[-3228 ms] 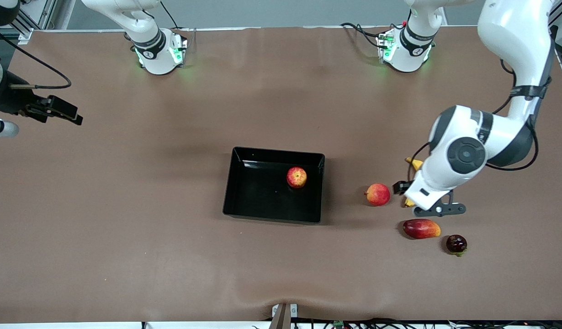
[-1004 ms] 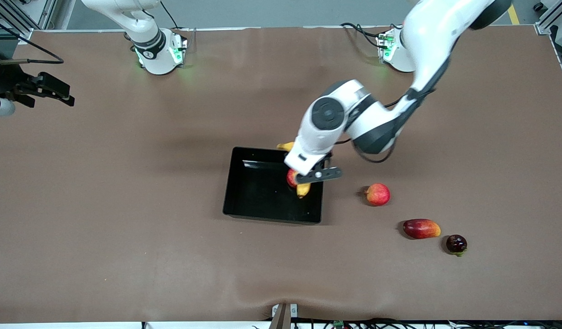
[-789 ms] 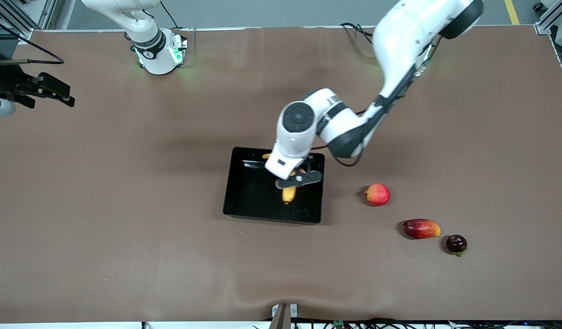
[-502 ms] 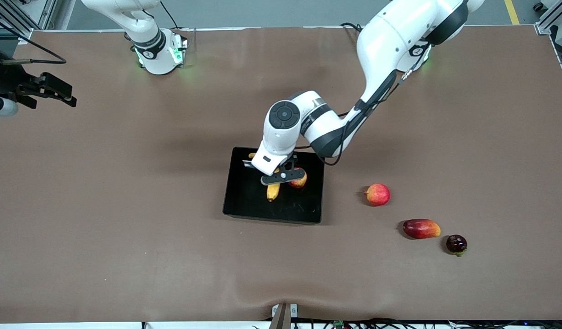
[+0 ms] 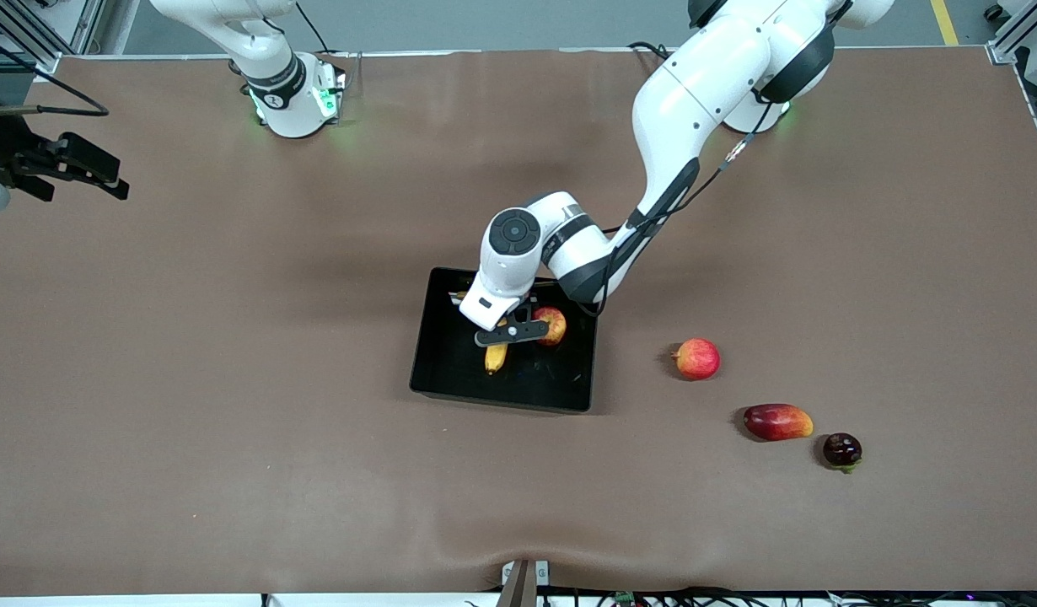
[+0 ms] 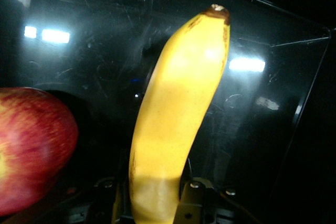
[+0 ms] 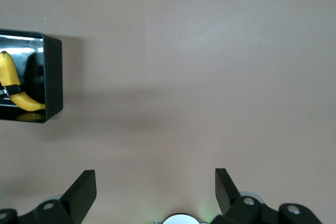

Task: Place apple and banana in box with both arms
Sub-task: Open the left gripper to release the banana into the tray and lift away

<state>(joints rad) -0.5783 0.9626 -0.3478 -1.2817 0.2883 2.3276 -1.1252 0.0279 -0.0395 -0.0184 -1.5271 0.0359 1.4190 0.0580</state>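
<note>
1. Left gripper (image 5: pixel 500 330) is down inside the box (image 5: pixel 438 371), clamped across the banana (image 5: pixel 495 357). In the left wrist view the banana (image 6: pixel 176 124) sits between the two finger mounts, its free end pointing at the glossy floor.
2. Apple (image 5: pixel 550 324) is already in the box, just beside the banana on the side toward the left arm's end of the table. The left wrist view shows the apple (image 6: pixel 31 148) close to the banana; I can't tell if they touch.
3. Right gripper (image 7: pixel 156 188) waits over bare table near the right arm's end, fingers spread wide and empty. The right wrist view shows the box (image 7: pixel 52 80) well apart from it.
4. Judgement: nearly done; only the release is left.
5. Risks:
   - Letting go too high: the banana bounces or rolls on the slick floor.
   - The curved banana pivots on opening and knocks the apple against the wall.
   - Fingers clip the apple or rim on the way out and drag the box.
6. The spare fruits on the table are well clear, no issue there.
</note>
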